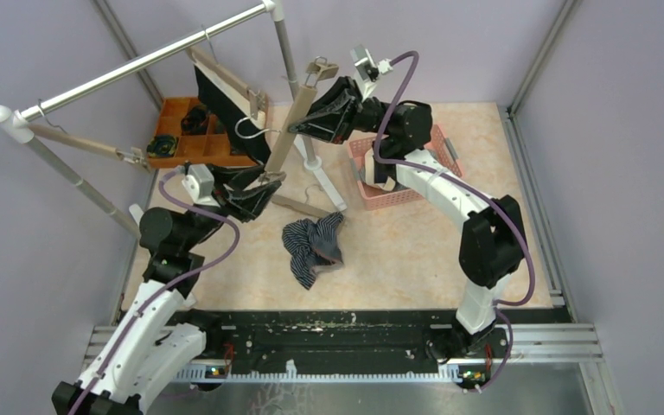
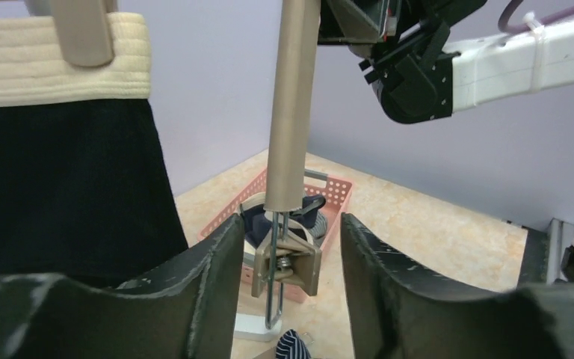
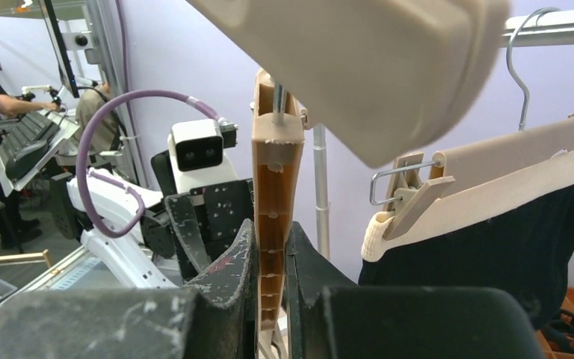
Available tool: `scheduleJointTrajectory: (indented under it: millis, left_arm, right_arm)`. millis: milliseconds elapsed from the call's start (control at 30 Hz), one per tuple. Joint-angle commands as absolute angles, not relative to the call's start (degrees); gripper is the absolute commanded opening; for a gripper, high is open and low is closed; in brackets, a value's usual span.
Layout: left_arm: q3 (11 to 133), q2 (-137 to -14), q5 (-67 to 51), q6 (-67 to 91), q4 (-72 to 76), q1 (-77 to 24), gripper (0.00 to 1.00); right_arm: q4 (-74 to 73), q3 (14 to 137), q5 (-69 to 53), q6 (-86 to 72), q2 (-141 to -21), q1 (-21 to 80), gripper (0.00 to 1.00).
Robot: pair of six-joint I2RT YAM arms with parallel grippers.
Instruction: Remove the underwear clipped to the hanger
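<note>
My right gripper [image 1: 307, 125] is shut on the bar of a tan hanger [image 1: 290, 138] and holds it tilted, off the rail. The clip [image 2: 288, 258] at its lower end grips no cloth. It hangs between the fingers of my left gripper [image 2: 291, 221], which is open with a gap on each side. In the right wrist view the bar [image 3: 275, 224] is pinched between the black pads. A black underwear [image 1: 225, 108] with a beige waistband [image 2: 52, 63] stays clipped to a second hanger on the rail [image 1: 138, 65]. A navy-striped underwear [image 1: 316, 246] lies crumpled on the table.
A pink basket [image 1: 402, 169] with cloth in it sits at the back right, and an orange tray [image 1: 194, 130] with small dark rolls at the back left. Another hanger [image 1: 78, 143] hangs at the rail's left end. One more [image 1: 298, 206] lies on the table by the rack's post [image 1: 320, 173].
</note>
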State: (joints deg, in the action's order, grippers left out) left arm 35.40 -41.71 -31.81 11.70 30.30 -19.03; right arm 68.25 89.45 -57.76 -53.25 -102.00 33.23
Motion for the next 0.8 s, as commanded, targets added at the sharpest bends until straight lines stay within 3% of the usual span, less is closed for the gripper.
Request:
scheduleJointTrajectory:
  millis: [0,167,467,567,667,767]
  left_arm:
    - [38.68,-38.86,-30.44,9.15,25.61,-19.07,0.61]
    - [38.75,-39.75,-29.19,10.33,30.78,-19.07,0.66]
    - [40.50,-47.67,-34.15,13.81,37.58,-19.07,0.58]
    - [41.24,-49.10,-35.65,14.75,37.61,-19.07,0.36]
    - [42.27,-49.15,-35.61,15.19,36.60,-19.04,0.01]
    - [42.63,-47.27,-33.08,15.49,35.68,-19.07,0.00]
  right_arm:
    - [70.86,90.18,-56.62,-52.56,-98.51,33.40,0.00]
    - [71.16,89.68,-56.82,-52.82,-98.52,33.49,0.00]
    - [71.48,89.86,-56.60,-52.99,-98.61,33.83,0.00]
    - [71.37,90.09,-56.62,-52.92,-98.77,34.05,0.00]
    - [70.92,90.10,-56.69,-52.66,-98.95,34.13,0.00]
    - [70.65,89.56,-56.78,-52.23,-98.84,34.10,0.00]
